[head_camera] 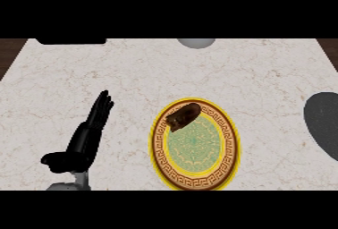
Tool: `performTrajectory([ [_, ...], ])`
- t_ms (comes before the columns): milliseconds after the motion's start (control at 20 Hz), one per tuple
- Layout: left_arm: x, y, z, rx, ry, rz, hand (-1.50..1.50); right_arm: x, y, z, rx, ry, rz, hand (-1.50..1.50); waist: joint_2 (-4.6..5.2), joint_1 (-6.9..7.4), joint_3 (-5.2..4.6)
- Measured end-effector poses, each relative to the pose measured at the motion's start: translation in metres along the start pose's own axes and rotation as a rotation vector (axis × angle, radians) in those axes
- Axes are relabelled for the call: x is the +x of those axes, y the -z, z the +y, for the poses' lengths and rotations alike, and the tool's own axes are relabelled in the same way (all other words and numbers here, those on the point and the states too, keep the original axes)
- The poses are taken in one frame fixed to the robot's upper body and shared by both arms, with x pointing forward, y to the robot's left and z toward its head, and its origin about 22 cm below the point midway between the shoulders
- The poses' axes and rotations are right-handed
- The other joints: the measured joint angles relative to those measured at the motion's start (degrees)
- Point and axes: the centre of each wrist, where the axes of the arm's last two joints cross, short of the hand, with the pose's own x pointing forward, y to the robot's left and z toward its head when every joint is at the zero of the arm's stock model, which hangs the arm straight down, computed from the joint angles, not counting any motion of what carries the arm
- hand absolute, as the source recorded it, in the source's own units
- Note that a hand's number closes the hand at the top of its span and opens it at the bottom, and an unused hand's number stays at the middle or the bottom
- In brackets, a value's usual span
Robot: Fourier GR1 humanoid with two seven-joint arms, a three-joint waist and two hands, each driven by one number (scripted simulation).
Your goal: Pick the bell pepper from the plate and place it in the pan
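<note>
Dark brown, oblong bell pepper [183, 116] lying tilted on the upper-left rim of the yellow-bordered patterned plate [226, 147]; dark pan [323, 123] cut by the right edge, well apart across bare marble counter [251, 71]; left hand [89, 134] left of the plate, fingers straight, holding nothing; right hand unseen.

So the bell pepper [183, 116] is looking dark brownish, kind of oblong, and it's lying tilted on the upper left part of the plate [224, 154]. The plate is sitting flat mid-counter, with a yellow rim, a brown patterned band and a green center. The pan [323, 123] is showing as a dark grey shape at the right edge, well apart from the plate.
</note>
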Motion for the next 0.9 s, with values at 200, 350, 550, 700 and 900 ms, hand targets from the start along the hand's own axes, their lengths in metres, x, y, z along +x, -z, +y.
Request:
performTrajectory([
  [200,-0.006,0.004,0.002,-0.003,0.001,0.002,0.0,0.001,-0.015,0.002,0.012,-0.02,0.001,-1.5,0.04,0.13,0.01],
  [350,0.001,-0.001,0.001,-0.008,0.001,0.001,0.0,0.002,-0.026,0.001,0.008,-0.038,0.008,-1.5,0.04,0.25,0.03],
  [550,0.0,0.0,-0.011,-0.01,0.0,0.003,0.0,0.009,-0.032,0.002,0.005,-0.07,0.02,-1.5,0.05,0.26,0.02],
  [700,-0.003,0.002,-0.007,-0.005,0.007,-0.001,0.0,0.013,-0.028,-0.002,0.0,-0.089,0.019,-1.5,0.06,0.28,0.04],
  [900,-0.003,0.002,-0.014,-0.01,0.004,0.003,0.0,0.016,-0.024,0.0,-0.017,-0.132,0.006,-1.5,0.07,0.32,0.03],
])
